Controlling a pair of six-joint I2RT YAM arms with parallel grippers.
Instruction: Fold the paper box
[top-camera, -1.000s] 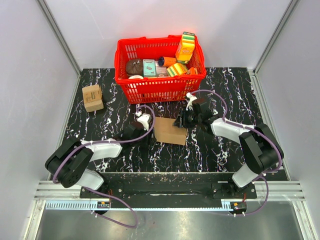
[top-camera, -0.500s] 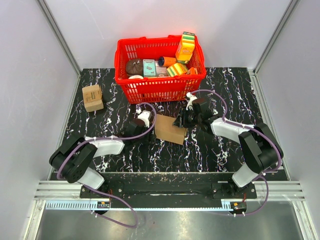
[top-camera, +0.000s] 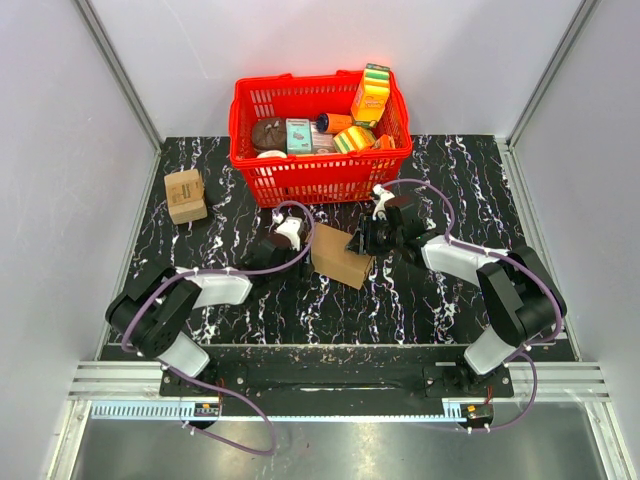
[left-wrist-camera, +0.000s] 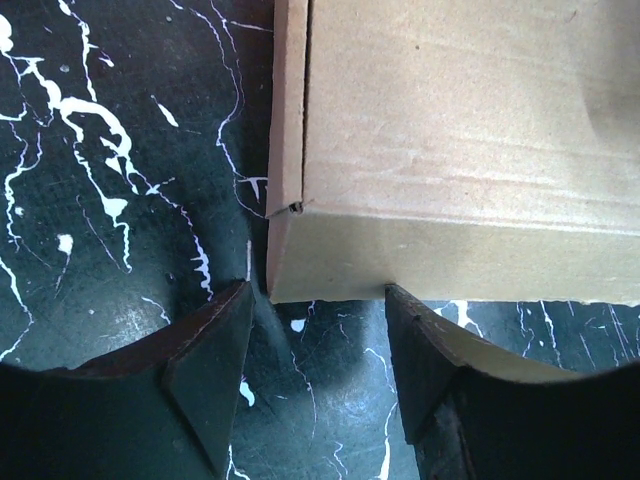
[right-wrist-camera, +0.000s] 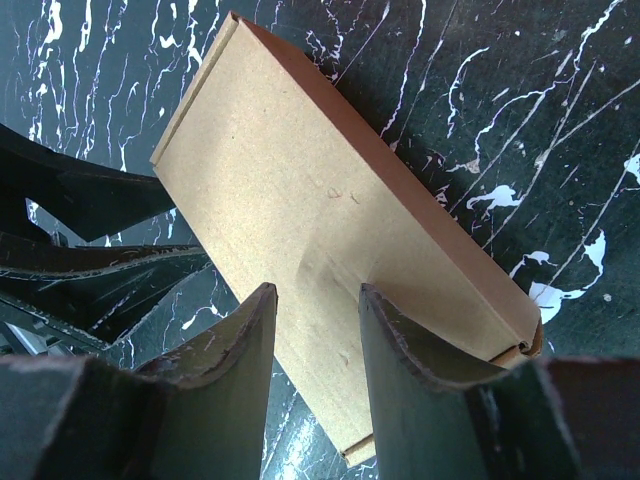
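Jaws of your left gripper (left-wrist-camera: 318, 298) stood apart, a corner of the paper box (left-wrist-camera: 460, 130) just ahead of the gap, unclamped. Your right gripper (right-wrist-camera: 316, 295) was spread too, the box's broad face showing between its fingers; whether the tips touched it you could not tell. The box lay mid-table between both arms, near the red basket (top-camera: 320, 178). Beneath ran a black, white-veined table (top-camera: 450, 170), pale grey walls (top-camera: 60, 150) around it, a small tan box (top-camera: 185, 195) far left. The basket's mesh half hid its packages (top-camera: 370, 95); the left wrist view cut the paper box off at top and right.
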